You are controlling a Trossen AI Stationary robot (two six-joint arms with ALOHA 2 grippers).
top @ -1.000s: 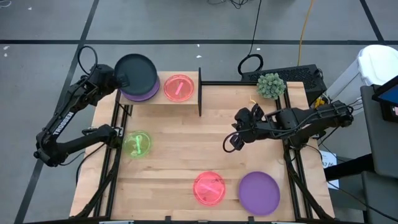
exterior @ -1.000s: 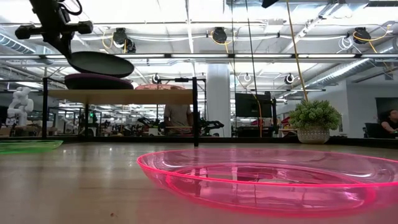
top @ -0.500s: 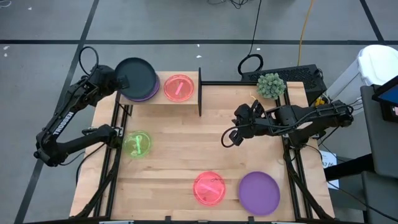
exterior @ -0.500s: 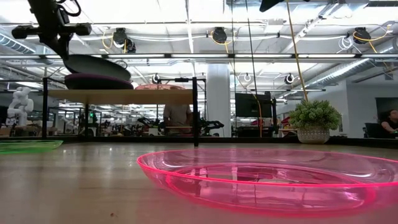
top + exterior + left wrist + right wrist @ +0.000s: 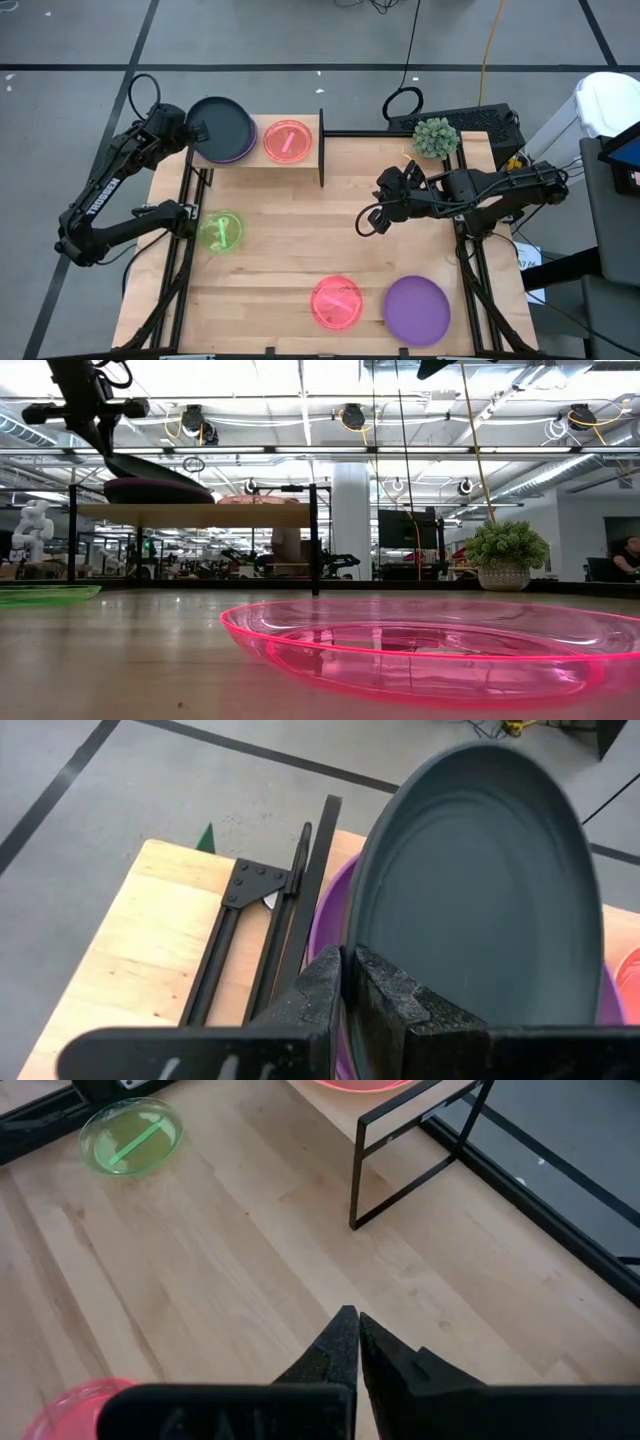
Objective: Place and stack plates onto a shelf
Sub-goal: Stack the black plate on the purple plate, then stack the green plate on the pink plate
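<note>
On the tabletop (image 5: pixel 300 230) we find the shelf (image 5: pixel 262 160) at the far left, its board carrying a purple plate (image 5: pixel 238 153) with a dark plate (image 5: pixel 222 125) lying on top, tilted, and a pink plate (image 5: pixel 289 141) just beside them to the right. The left pincer (image 5: pixel 350 982) pinches the dark plate's rim, jaws narrow around the thin lip. The right pincer (image 5: pixel 356 1342), jaws pressed together and empty, hangs over the bare middle of the tabletop. Still loose: a second purple plate (image 5: pixel 417 309) and a second pink plate (image 5: pixel 336 303) at the near edge, and a green plate (image 5: pixel 221 231) at the left. We judge these plates light, stiff and smooth, likely slippery; the raised rim is the only sensible hold.
</note>
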